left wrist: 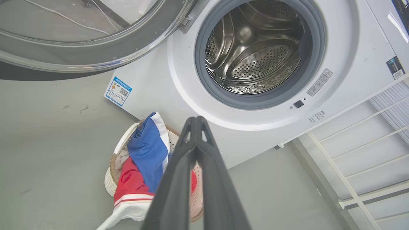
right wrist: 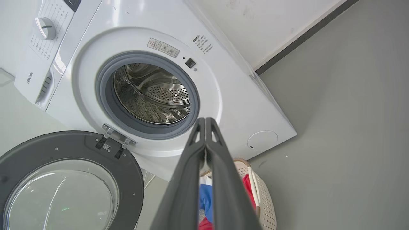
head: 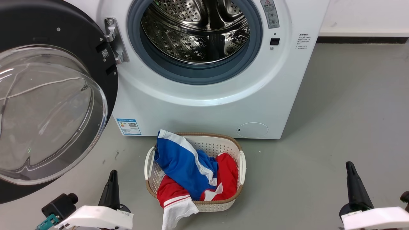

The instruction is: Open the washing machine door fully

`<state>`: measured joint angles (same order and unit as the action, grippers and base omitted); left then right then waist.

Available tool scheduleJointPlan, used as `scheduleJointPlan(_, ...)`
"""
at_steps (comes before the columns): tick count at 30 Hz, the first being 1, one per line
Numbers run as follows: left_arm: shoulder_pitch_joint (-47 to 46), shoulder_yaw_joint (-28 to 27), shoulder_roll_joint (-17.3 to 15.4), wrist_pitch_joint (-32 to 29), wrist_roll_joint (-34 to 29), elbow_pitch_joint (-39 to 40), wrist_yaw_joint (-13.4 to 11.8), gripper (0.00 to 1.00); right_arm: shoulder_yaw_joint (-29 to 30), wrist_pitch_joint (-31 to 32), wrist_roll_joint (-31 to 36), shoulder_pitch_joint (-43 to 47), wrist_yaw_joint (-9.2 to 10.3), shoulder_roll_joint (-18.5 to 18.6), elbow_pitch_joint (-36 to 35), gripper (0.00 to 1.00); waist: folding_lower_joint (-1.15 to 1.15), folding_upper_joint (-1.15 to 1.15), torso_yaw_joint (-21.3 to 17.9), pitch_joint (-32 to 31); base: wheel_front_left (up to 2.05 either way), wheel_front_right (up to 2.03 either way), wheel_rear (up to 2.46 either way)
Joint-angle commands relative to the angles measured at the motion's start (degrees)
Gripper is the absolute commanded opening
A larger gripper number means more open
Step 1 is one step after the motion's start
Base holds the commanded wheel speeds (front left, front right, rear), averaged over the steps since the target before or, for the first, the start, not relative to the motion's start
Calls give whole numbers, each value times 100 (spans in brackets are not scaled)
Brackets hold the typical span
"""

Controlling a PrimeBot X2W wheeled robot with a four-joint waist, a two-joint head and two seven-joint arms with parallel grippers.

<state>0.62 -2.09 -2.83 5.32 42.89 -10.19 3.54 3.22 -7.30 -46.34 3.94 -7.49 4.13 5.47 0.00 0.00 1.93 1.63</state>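
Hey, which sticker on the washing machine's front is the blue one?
The label low on the front, under the hinge. The other sticker, up beside the drum, is grey.

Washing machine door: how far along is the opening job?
Done: the washing machine door stands wide open on its hinge, drum exposed. In hand: nothing; left gripper and right gripper sit low, fingers shut, touching nothing. Left: seemingly nothing, unless it can swing further.

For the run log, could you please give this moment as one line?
washing machine door: wide open | left gripper: shut, free | right gripper: shut, free
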Motion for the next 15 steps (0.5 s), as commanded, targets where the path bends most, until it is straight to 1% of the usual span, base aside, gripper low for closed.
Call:
scheduleJointPlan(1, -164, -32, -7, -41, 205, 45, 44, 0, -1, 35, -207, -163, -1, 53, -25, 0, 0, 0, -3, -2, 0, 0, 0)
scheduleJointPlan(8, -229, -82, -7, -174, 751, -4, 87, 0, -3, 163, -749, -263, -1, 63, 72, 0, 0, 0, -19, -14, 0, 0, 0)
scheduleJointPlan(9, -229, -82, -7, -174, 751, -4, 87, 0, -3, 163, -749, -263, -1, 63, 72, 0, 0, 0, -19, -14, 0, 0, 0)
scheduleJointPlan(12, -267, -109, -7, -245, 1043, -31, 114, 0, -1, 232, -1035, -316, -1, 68, 125, 0, 0, 0, -28, -21, 0, 0, 0)
scheduleJointPlan(15, -284, -123, -8, -281, 1188, -43, 119, 0, 0, 264, -1175, -347, -1, 69, 151, 0, 0, 0, -32, -24, 0, 0, 0)
